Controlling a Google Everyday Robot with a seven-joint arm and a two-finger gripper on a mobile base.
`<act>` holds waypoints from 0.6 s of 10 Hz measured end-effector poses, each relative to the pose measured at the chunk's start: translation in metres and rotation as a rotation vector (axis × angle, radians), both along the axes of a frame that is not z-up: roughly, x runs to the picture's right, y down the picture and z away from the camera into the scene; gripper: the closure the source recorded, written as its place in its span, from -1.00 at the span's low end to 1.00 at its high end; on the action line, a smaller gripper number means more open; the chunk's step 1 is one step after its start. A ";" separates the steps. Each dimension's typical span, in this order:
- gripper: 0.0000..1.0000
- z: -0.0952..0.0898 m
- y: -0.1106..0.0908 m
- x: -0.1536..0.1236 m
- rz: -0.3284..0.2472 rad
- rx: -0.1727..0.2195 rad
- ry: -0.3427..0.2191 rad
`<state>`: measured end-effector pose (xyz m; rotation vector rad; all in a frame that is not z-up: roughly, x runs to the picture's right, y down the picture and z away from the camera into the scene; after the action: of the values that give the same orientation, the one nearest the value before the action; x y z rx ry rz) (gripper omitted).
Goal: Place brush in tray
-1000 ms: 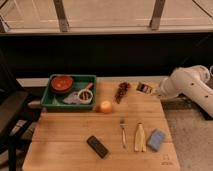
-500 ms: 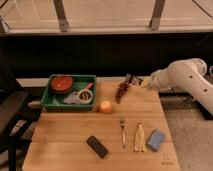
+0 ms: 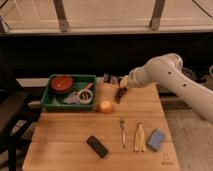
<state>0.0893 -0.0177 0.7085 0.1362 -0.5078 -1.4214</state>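
A bunch of dark red grapes is lying on the wooden table, just right of the tray's right end. The green tray [image 3: 52, 102] stands at the table's back left. My gripper [image 3: 111, 79] hangs at the end of the white arm [image 3: 160, 75] over the table's back edge. It is just above and left of the grapes' far end and close to the tray's back right corner. I cannot tell whether it touches the grapes or holds anything.
In the tray are a red bowl [image 3: 62, 83] and a white cup [image 3: 86, 95]. On the table lie an orange [image 3: 105, 106], a silver fork [image 3: 122, 132], a black block [image 3: 98, 146], a pale yellow item [image 3: 139, 138] and a blue sponge [image 3: 156, 140].
My arm has swung left from the table's right edge to the back middle, bringing the gripper close to the tray. The other things have not moved.
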 end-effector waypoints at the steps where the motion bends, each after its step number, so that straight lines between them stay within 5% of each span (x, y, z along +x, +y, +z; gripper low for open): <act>1: 1.00 -0.005 0.000 -0.017 -0.022 0.002 -0.030; 5: 1.00 -0.021 0.003 -0.097 -0.124 -0.001 -0.164; 6: 1.00 -0.021 0.003 -0.096 -0.123 -0.002 -0.163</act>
<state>-0.0069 -0.0151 0.6876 0.2234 -0.6606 -1.5376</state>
